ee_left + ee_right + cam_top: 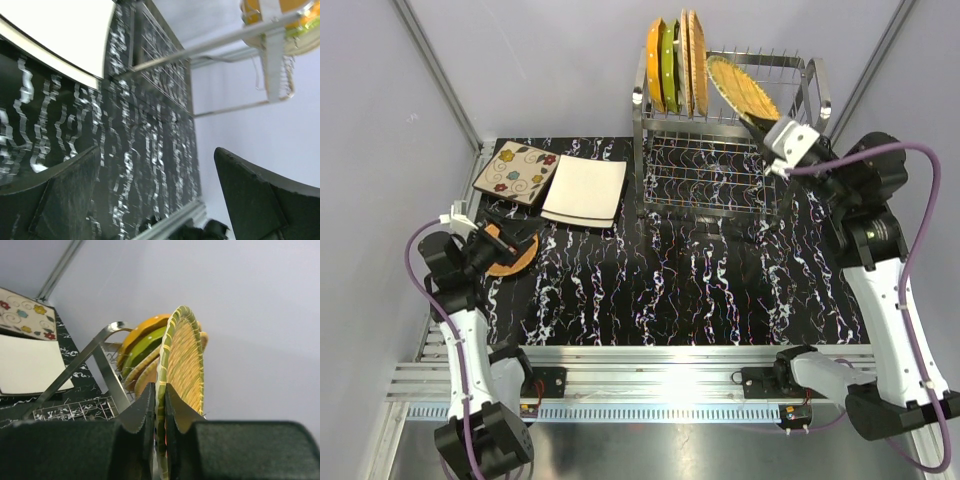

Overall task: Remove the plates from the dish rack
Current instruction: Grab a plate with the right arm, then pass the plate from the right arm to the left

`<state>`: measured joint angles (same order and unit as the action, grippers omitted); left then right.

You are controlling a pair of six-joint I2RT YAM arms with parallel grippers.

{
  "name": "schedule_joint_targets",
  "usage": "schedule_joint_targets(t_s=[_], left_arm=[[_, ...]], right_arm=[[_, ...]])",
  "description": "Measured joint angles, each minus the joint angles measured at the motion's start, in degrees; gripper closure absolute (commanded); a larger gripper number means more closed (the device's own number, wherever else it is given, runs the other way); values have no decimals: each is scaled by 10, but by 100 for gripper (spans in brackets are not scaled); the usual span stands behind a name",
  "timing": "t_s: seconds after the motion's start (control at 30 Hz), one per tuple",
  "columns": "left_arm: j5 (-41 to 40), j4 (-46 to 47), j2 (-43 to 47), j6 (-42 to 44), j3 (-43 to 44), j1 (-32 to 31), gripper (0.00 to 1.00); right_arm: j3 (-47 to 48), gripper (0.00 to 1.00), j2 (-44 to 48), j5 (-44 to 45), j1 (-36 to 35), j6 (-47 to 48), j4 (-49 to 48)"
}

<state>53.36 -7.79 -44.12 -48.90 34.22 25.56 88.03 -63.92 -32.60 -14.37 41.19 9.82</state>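
Our right claw (159,396) is clenched on the rim of the green-edged wicker plate (186,357), holding it tilted above the top tier of the dish rack (720,165) at the far edge of the table (700,290). Four other plates (672,62) stand upright just beside it. Our worry is the thin grip, on the edge alone: a quick swing could twist the plate loose. Its lower rim could also snag a prong and tug the rack. Our left claw (156,160) gapes, holding nothing, near the left edge, next to a small round wicker plate (518,258).
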Motion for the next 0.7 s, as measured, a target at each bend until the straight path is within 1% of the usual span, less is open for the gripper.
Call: schedule_joint_targets(t_s=[0.13, 0.27, 0.5, 0.7], left_arm=[[3, 28, 14, -51, -16, -38, 1], [2, 49, 14, -91, -21, -74, 1], [-9, 83, 12, -156, -22, -136, 1], [-12, 125, 4, -210, -52, -179, 1]], right_arm=[[-48, 100, 42, -46, -14, 62, 12], [-92, 100, 76, -73, -52, 134, 44], [-165, 100, 115, -75, -153, 266, 114], [-231, 100, 128, -74, -208, 353, 154]])
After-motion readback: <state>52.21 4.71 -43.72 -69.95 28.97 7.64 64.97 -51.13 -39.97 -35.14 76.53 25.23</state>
